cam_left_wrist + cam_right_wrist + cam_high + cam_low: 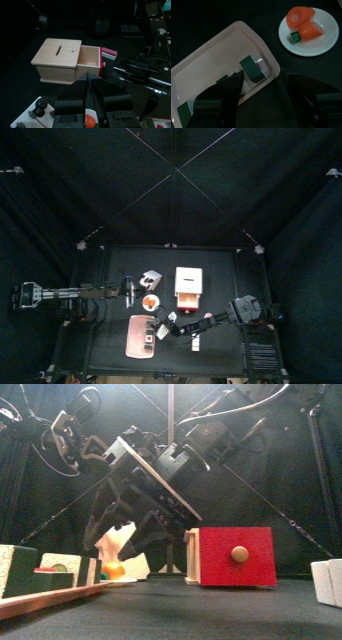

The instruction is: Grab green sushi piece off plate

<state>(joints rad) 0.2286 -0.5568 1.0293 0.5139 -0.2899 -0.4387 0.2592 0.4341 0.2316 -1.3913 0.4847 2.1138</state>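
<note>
1. The green sushi piece (253, 68) is lying on the plate (211, 60), near its rim beside the round dish (326, 35).
2. The right gripper (262, 86) is hanging spread wide above it.
3. The left gripper (91, 95) is showing its jaws partly open, facing the wooden box (61, 60); only that wrist view shows its lid slot.

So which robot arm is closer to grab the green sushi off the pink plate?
The right one. Its gripper hangs open right over the plate, jaws either side of the green sushi piece. The left gripper waits near the wooden box.
</note>
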